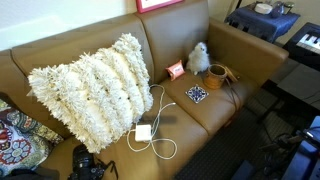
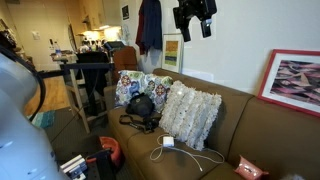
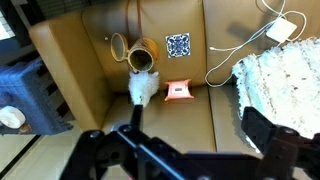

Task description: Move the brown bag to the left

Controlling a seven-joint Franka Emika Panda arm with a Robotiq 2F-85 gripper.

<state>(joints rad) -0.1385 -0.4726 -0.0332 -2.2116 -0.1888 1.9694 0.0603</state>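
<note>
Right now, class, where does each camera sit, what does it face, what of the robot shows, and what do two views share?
Exterior view: high before the couch, looking down at the brown bag; no gripper shows.
Exterior view: low beyond the couch's end, looking along it; the open gripper hangs at top.
Wrist view: above the seat, looking down on the brown bag; the gripper frames the bottom.
Shared: the fluffy white pillow, in all three.

The brown bag (image 1: 217, 73) is hemmed in: armrest (image 1: 250, 45) on 1 side, white fluffy toy (image 1: 198, 57) just beside it, blue square (image 1: 197, 94) near. Bare seat leather (image 1: 200, 115) lies open up to the white cable (image 1: 160, 140) and shaggy pillow (image 1: 95, 85).
</note>
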